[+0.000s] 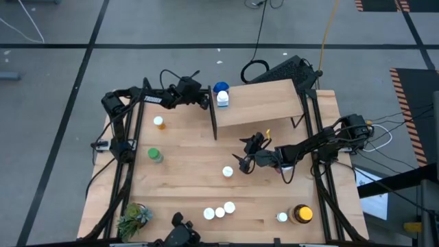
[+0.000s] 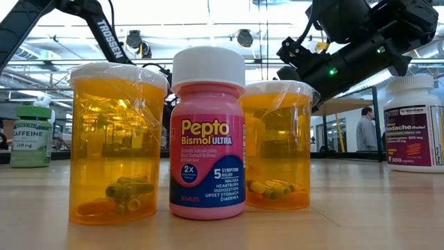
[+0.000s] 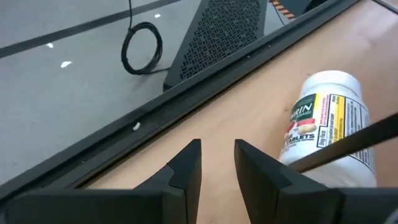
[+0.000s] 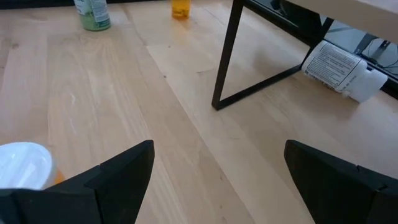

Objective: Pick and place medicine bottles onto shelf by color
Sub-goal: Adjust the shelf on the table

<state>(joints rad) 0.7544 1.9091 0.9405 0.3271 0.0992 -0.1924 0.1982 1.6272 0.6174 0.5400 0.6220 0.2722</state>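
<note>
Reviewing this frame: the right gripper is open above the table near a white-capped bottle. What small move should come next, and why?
Probably lower the right gripper a little toward the small orange bottle with a white cap and bring the fingers around it. The right wrist view shows the jaws wide apart and empty, with that cap just off one finger. The light-wood shelf on black legs has a bottle near its left end. The left gripper waits beside the shelf.

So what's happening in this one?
Two arms are sorting medicine bottles onto the shelf. Neither holds anything now. The left pincer is nearly closed near a white bottle lying on its side by the shelf's left end. The right pincer is wide open over the table, beside a white-capped bottle.
</note>
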